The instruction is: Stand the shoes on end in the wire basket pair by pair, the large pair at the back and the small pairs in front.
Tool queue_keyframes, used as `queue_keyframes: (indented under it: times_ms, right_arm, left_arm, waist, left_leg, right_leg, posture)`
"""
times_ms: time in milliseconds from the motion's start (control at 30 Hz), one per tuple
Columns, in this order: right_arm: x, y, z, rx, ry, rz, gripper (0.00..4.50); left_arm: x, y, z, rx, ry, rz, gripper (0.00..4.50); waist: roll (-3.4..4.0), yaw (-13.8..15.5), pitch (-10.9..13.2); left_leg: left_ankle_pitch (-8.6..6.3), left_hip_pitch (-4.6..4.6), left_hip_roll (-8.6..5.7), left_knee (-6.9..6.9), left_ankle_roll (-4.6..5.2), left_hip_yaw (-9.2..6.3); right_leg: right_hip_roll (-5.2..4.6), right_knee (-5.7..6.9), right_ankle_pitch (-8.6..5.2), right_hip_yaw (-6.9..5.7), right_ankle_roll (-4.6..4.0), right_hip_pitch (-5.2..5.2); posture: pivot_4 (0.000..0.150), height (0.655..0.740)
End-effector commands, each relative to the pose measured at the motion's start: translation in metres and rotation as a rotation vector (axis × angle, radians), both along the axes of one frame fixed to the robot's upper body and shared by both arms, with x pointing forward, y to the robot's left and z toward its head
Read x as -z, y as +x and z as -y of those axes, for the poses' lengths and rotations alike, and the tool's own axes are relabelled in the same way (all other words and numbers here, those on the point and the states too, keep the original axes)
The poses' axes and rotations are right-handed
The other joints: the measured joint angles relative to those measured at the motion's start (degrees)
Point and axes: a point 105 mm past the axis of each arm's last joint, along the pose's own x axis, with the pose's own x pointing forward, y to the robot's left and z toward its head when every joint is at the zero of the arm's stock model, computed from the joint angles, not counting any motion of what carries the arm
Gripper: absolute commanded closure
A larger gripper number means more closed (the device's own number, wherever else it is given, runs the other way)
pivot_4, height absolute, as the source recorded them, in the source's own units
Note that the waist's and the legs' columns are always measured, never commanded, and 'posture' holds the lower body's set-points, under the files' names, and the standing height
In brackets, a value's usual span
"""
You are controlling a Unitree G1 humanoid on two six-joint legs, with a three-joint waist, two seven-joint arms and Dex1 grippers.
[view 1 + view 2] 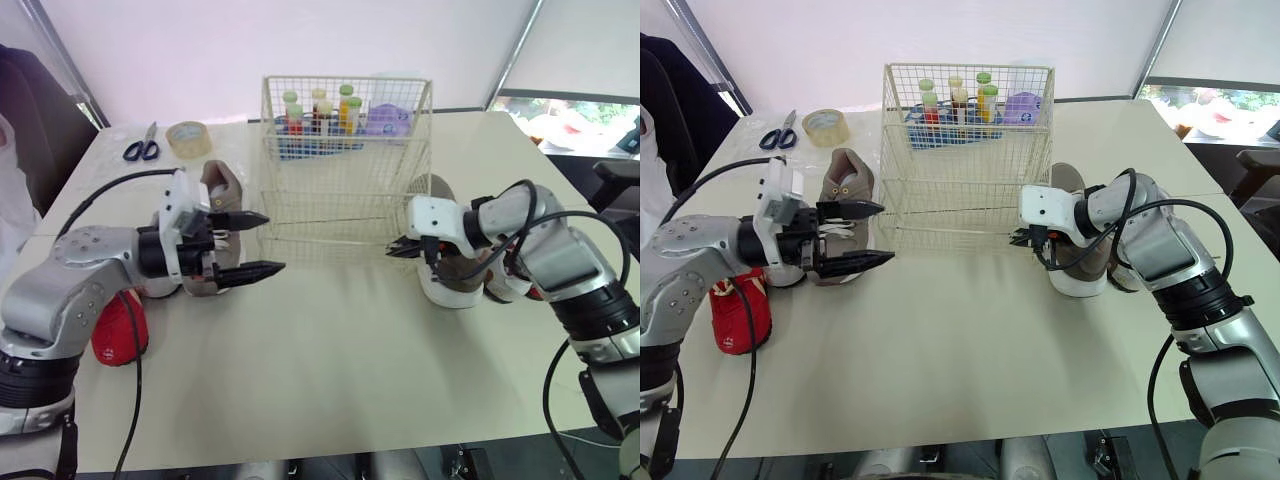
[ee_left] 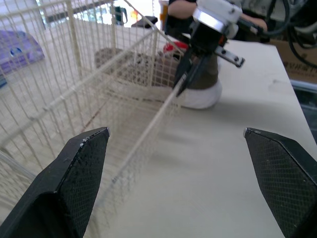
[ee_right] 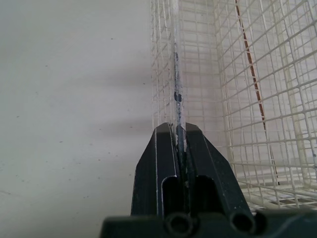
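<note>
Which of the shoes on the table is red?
The red shoe, the small one lying beside the left arm. The left tan shoe behind the left gripper and the right tan shoe by the right gripper match in colour.

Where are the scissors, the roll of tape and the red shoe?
scissors (image 1: pixel 146 146): left eye view, where the blue handles meet.
roll of tape (image 1: pixel 188 150): left eye view, near outer wall.
red shoe (image 1: pixel 112 335): left eye view, its side.

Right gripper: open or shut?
Shut. The right gripper clamps the wire basket; right wrist view shows its fingers pinched on an edge wire.
</note>
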Motion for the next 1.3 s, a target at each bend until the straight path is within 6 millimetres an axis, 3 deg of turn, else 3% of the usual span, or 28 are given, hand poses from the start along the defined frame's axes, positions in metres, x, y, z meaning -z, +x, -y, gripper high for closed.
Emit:
queue_keyframes:
  times_ms: [33, 367, 667, 1000, 1133, 1300]
  right_arm:
    - [-0.014, -0.014, -0.002, -0.109, 0.001, 0.04, 4.48]
    - [-0.023, -0.024, -0.004, -0.192, 0.026, -0.017, 4.48]
    - [-0.018, -0.022, -0.013, -0.118, 0.07, -0.045, 4.48]
    - [-0.012, -0.034, -0.013, -0.149, 0.052, -0.048, 4.48]
    - [-0.017, -0.037, -0.012, -0.154, 0.066, -0.015, 3.23]
    - [-0.039, -0.044, -0.019, -0.146, 0.147, 0.023, 0.72]
  left_arm:
    - [-0.018, 0.0, -0.005, -0.013, -0.051, 0.037, 0.0]
    - [-0.018, -0.001, -0.001, -0.011, -0.055, 0.035, 0.0]
    - [-0.019, -0.003, -0.002, -0.021, -0.054, 0.036, 0.0]
    - [-0.017, -0.004, -0.002, -0.021, -0.052, 0.035, 0.0]
    - [-0.014, -0.003, -0.002, -0.016, -0.041, 0.034, 0.0]
    - [-0.006, -0.004, -0.001, -0.003, -0.024, 0.021, 0.0]
  waist:
    - [0.0, 0.0, 0.0]
    - [-0.01, -0.2, 0.0]
    - [-0.01, -0.3, 0.0]
    - [-0.01, -0.1, 0.0]
    - [-0.01, -0.2, 0.0]
    - [-0.01, -0.4, 0.0]
  left_leg:
    - [0.0, 0.0, 0.0, 0.0, 0.0, 0.0]
    - [0.02, 0.02, 0.0, 0.03, -0.02, 0.0]
    - [0.03, 0.02, 0.01, 0.03, -0.05, -0.01]
    - [0.04, 0.02, 0.01, 0.05, -0.05, -0.01]
    - [0.03, 0.01, 0.01, 0.03, -0.05, -0.01]
    - [0.04, 0.04, 0.02, 0.03, -0.06, -0.01]
  right_leg:
    - [0.0, -0.01, 0.0, 0.0, 0.0, 0.0]
    - [0.04, 0.06, 0.0, 0.0, 0.01, 0.01]
    - [0.02, 0.07, 0.0, 0.02, 0.01, -0.01]
    - [0.01, 0.07, 0.0, 0.02, 0.0, 0.0]
    - [0.01, 0.06, 0.0, 0.02, 0.0, 0.0]
    - [0.0, 0.1, 0.0, 0.03, 0.0, -0.01]
  posture:
    - [0.15, 0.74]
    - [0.15, 0.74]
    - [0.15, 0.74]
    - [0.15, 0.74]
    - [0.15, 0.74]
    - [0.15, 0.74]
